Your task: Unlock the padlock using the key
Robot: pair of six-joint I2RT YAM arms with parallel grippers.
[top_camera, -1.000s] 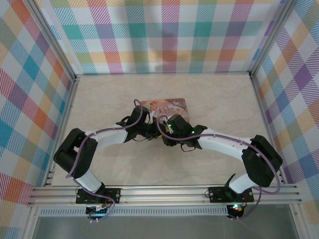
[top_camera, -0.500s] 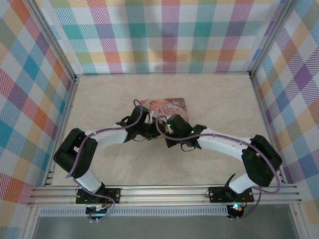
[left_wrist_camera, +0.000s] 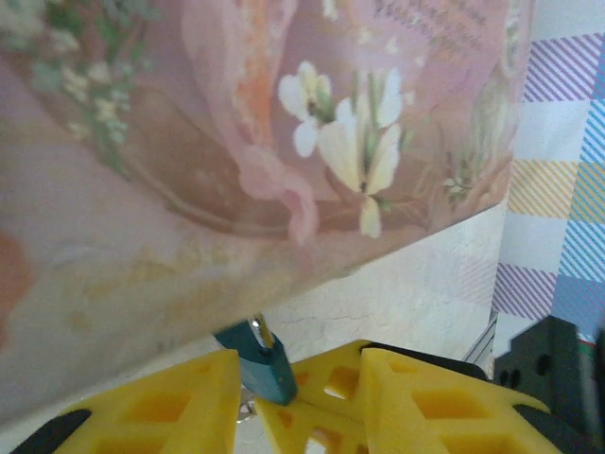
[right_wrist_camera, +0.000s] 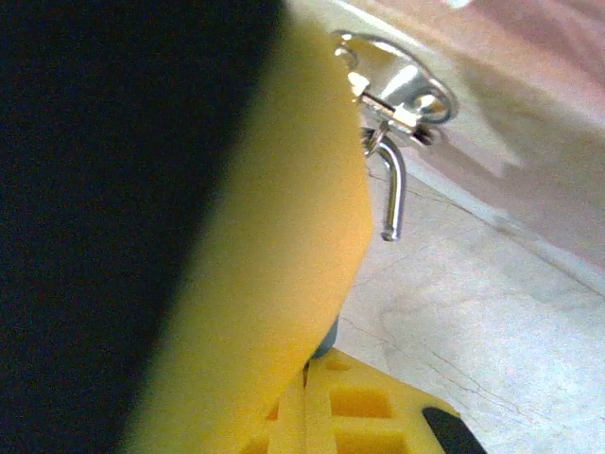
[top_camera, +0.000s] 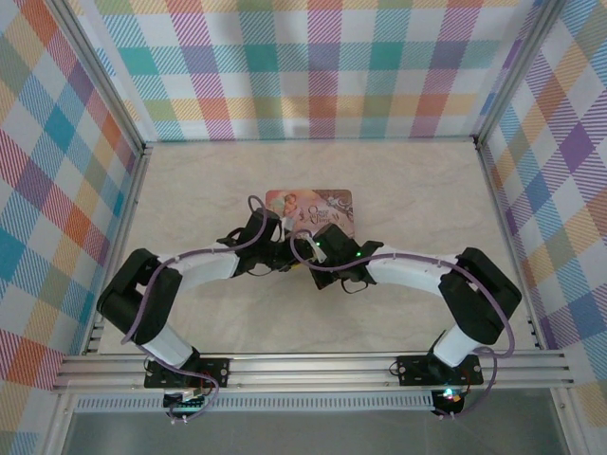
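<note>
The pink tin (top_camera: 318, 201) lies mid-table, and both grippers meet at its near edge. The small dark teal padlock (left_wrist_camera: 267, 369) hangs from the tin's silver hasp (right_wrist_camera: 406, 90). Its shackle (right_wrist_camera: 393, 194) is hooked through the hasp with one end free. My left gripper (top_camera: 282, 239) (left_wrist_camera: 302, 364) is open, and the padlock's body rests against its left finger (left_wrist_camera: 161, 407). My right gripper (top_camera: 308, 245) (right_wrist_camera: 307, 374) is shut, with its tips touching the padlock's body. Whether anything is pinched there, I cannot tell. The key is hidden.
Plaid walls (top_camera: 313, 66) close off the back and both sides of the marble-look table (top_camera: 398, 175). A metal rail (top_camera: 313, 365) with both arm bases runs along the near edge. The tin's side wall (left_wrist_camera: 189, 142) looms just above my left fingers.
Both wrists have moved slightly toward the bases. The tin now sits squarer to the table. The right elbow has swung inward.
</note>
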